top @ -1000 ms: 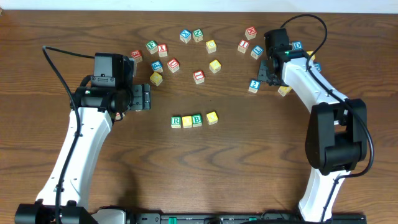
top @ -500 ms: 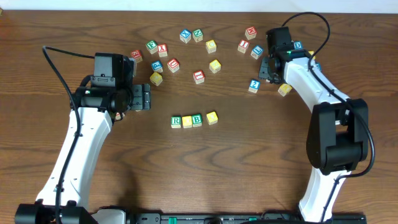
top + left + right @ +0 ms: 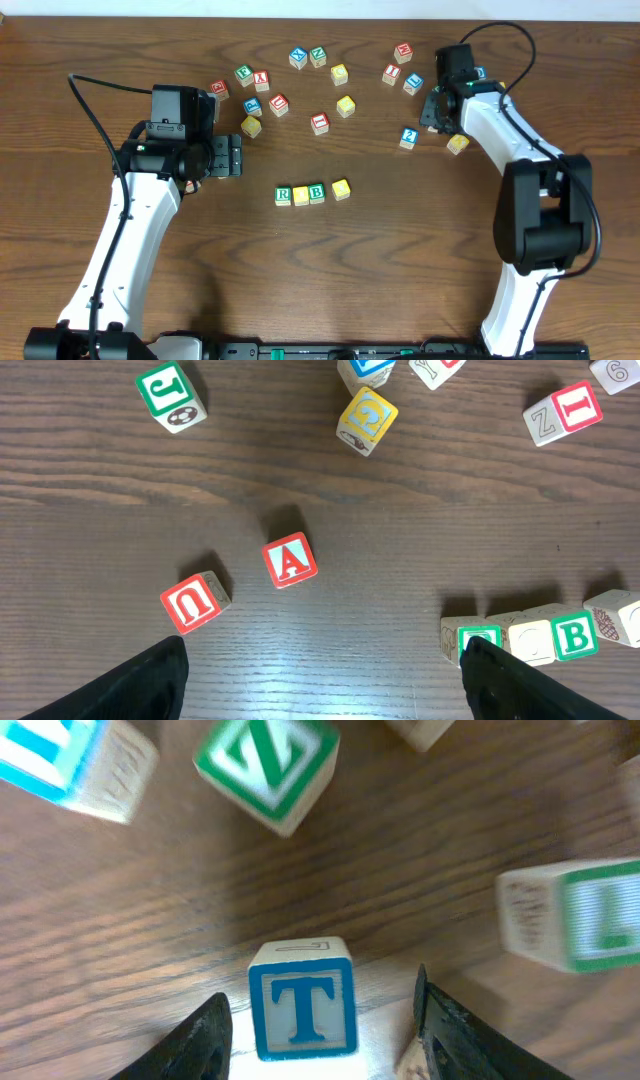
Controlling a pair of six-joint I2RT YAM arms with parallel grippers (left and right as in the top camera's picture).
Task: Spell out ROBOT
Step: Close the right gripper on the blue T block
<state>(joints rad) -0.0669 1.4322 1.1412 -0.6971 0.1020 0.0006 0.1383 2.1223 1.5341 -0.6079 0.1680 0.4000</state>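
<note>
A row stands at mid-table: green R cube (image 3: 283,195), yellow-topped cube (image 3: 300,196), green B cube (image 3: 317,193), and a second yellow-topped cube (image 3: 341,189) a little apart. In the right wrist view the blue T cube (image 3: 303,1000) stands upright on the wood between my right gripper's (image 3: 320,1030) fingers, with a gap on each side. From overhead the right gripper (image 3: 437,108) covers that cube. My left gripper (image 3: 325,695) is open over bare wood left of the row, and its right finger (image 3: 510,685) overlaps the R cube (image 3: 470,640).
Loose cubes lie across the far half: a blue 2 (image 3: 408,138) and a yellow one (image 3: 458,144) beside the right gripper, two green cubes near the T. Red A (image 3: 290,560) and red U (image 3: 193,602) lie ahead of the left gripper.
My right gripper has shifted slightly to the right at the far right of the table. The left arm and the row of cubes have not moved.
</note>
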